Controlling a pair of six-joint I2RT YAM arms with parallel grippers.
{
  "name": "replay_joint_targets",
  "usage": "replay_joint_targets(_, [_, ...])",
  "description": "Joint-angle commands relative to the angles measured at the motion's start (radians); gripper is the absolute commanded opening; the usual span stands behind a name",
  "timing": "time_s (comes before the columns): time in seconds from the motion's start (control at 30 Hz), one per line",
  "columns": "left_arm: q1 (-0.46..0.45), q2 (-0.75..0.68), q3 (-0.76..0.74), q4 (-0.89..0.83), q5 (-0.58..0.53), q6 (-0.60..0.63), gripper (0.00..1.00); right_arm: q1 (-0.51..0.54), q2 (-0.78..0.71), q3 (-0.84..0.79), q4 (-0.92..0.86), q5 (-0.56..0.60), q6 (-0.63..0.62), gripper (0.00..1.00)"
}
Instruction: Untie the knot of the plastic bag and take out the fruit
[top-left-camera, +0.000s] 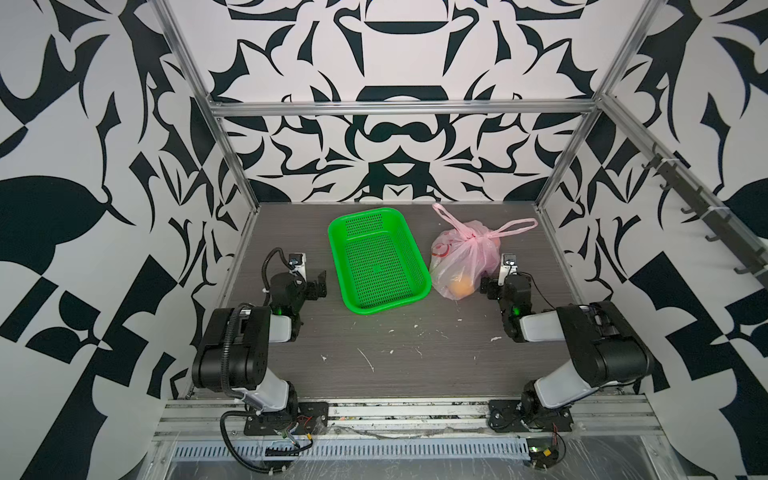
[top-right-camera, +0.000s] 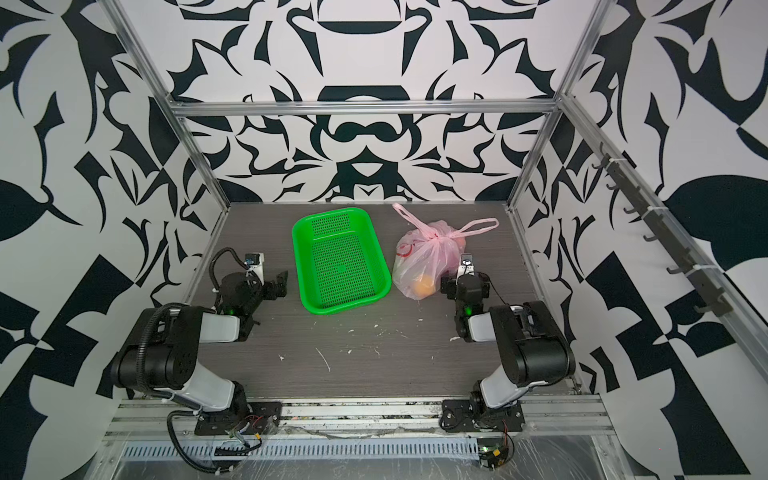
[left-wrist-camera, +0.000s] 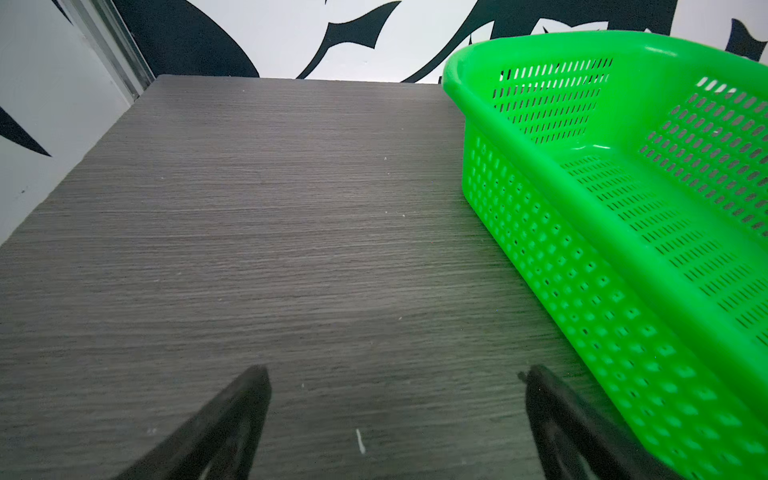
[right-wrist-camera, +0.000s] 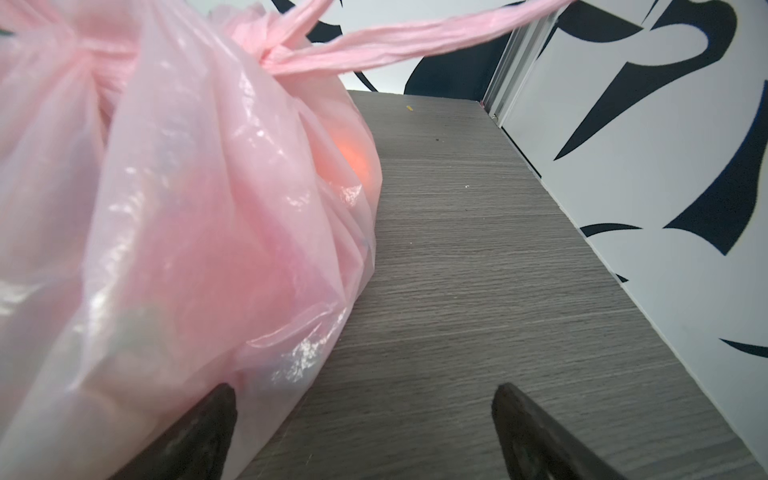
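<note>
Black fingers (left-wrist-camera: 232, 419) of the left gripper (left-wrist-camera: 397, 372) stand wide apart with nothing between them, and only grey woodgrain table (left-wrist-camera: 249, 208) lies under them. This gripper sits low near the table's left edge. Just beside it, toward the middle, we see the green perforated basket (left-wrist-camera: 582, 291), apart from the fingers.

The right gripper (right-wrist-camera: 365, 388) is spread wide too and holds nothing. One finger (right-wrist-camera: 199, 432) sits at the lower side of the plastic bag (right-wrist-camera: 166, 208); whether it touches or is just beside, we cannot tell.

In both top views the bag stands toward the table's far right corner, just beside the basket's right rim. Contact there is unclear.

The knot (top-left-camera: 471, 237) is tied, on top of the bag. One loop handle (top-left-camera: 446, 216) sticks out toward the far edge, and the second handle (top-left-camera: 517, 226) toward the right edge.

The fruit is inside the bag. One orange (top-left-camera: 461, 286) shows through the plastic at the near bottom; the rest is too blurred to tell. A red print (top-left-camera: 440, 249) is on the bag's left side.

The basket is empty and lies between the middle and the far edge. White specks (top-left-camera: 365, 359) are scattered toward the near edge.
</note>
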Motion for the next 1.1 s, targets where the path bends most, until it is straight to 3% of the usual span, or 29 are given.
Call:
replay_joint_targets(0.0, [-0.004,0.0,0.016,0.01,0.008,0.002,0.99,-0.004,-0.004,-0.003,0.035,-0.003,0.004,0.99])
replay_joint_targets(0.87, [-0.004,-0.011,0.005,0.021,0.022,0.01,0.99,-0.004,-0.006,-0.002,0.031,-0.003,0.003,0.99])
replay_joint_targets(0.97, [-0.004,-0.08,0.012,-0.041,0.017,0.01,0.99,-0.004,-0.009,-0.005,0.037,-0.006,0.001,0.99])
replay_joint_targets(1.07, [-0.004,-0.194,0.074,-0.239,-0.027,-0.009,0.99,-0.004,-0.088,0.002,-0.044,-0.011,0.003,0.99])
